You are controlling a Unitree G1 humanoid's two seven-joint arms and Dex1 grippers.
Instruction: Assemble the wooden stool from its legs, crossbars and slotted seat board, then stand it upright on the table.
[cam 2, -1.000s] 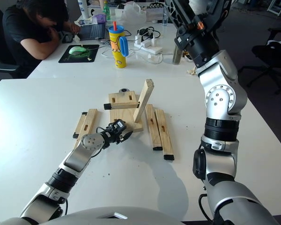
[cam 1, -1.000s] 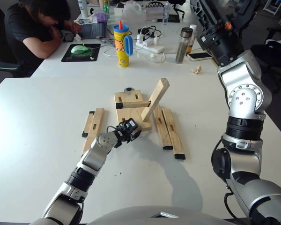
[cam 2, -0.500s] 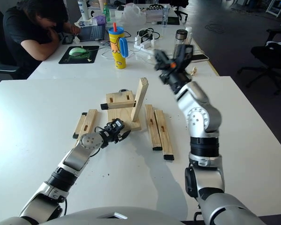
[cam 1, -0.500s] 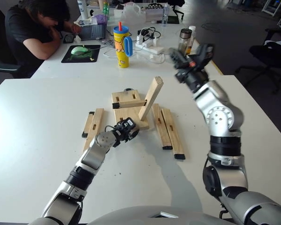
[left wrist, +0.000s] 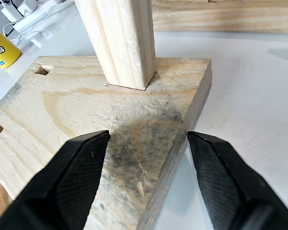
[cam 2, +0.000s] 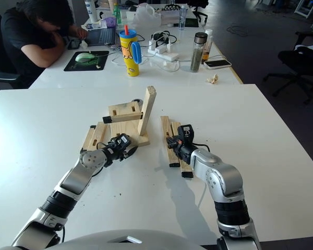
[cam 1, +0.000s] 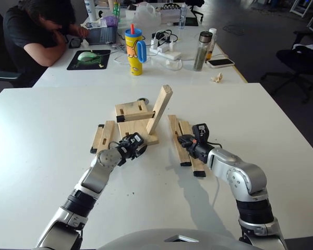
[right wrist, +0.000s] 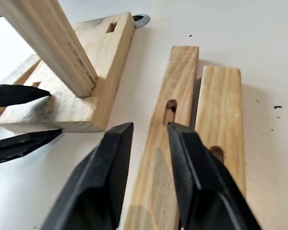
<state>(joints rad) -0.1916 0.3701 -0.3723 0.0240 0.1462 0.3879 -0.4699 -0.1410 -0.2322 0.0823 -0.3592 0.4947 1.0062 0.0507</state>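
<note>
Straw (cam 1: 132, 27) pokes from the yellow cup (cam 1: 135, 54) on the far tabletop. Nearer, the seat board (cam 1: 129, 128) lies flat mid-tabletop, its pale wood smudged grey at the near corner, with one leg (cam 1: 160, 109) standing tilted in it. The left gripper (cam 1: 131, 146) has its fingers (left wrist: 81, 163) spread either side of that corner. The right gripper (cam 1: 183, 141) hovers, fingers (right wrist: 105, 172) slightly parted, over two loose legs (cam 1: 173, 125) just beside the board.

Yellow tumbler (cam 1: 135, 52) with blue handle and red straw stood on far table (cam 1: 57, 75). Green mouse (cam 1: 86, 55) set on black mat (cam 1: 75, 65), left of tumbler. White power strip (cam 1: 168, 52) with cables laid right of tumbler. Dark-capped bottle (cam 1: 201, 51) stood upright beside phone (cam 1: 219, 62). Crumpled scrap (cam 1: 216, 78) left near table edge.
</note>
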